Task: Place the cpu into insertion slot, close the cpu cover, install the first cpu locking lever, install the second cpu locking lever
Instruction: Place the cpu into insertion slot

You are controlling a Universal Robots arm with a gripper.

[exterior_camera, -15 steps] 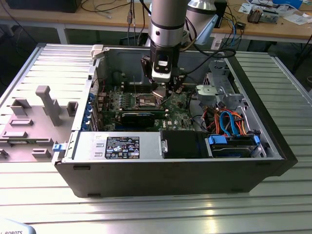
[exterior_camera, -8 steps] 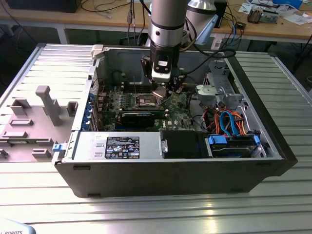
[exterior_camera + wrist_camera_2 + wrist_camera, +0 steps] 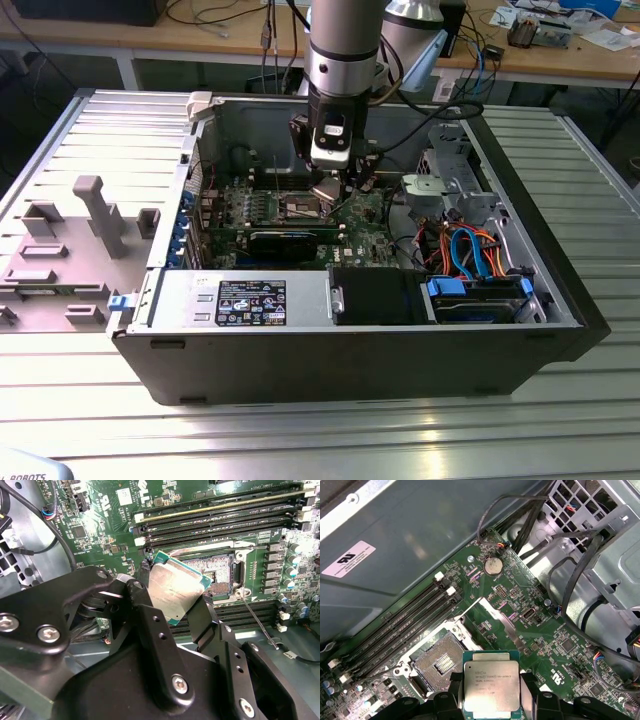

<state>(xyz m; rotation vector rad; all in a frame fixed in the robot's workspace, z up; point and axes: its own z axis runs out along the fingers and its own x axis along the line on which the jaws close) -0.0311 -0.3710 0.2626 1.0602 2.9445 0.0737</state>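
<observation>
- An open computer case [image 3: 350, 360] lies on its side on a ribbed metal table [image 3: 320, 430]. It holds a green circuit board [image 3: 250, 200] against its far wall, a labelled grey power supply [image 3: 245, 300] along its near edge, and blue and orange cables [image 3: 470, 250] in the corner at the exterior view's right.
- On the board, the insertion slot [image 3: 442, 662] lies uncovered beside the long black memory slots [image 3: 395, 630]. The cpu cover [image 3: 502, 625] is swung up off it.
- A thin locking lever [image 3: 255, 620] angles away from the slot's edge.
- The gripper [image 3: 175, 592] reaches down into the case, its jaws about half open and gripping the cpu [image 3: 175, 587], one black finger [image 3: 145, 595] against each of two opposite edges.
- The cpu, silvery top showing in both wrist views, hangs tilted above the board, just beside the slot and not yet seated.
</observation>
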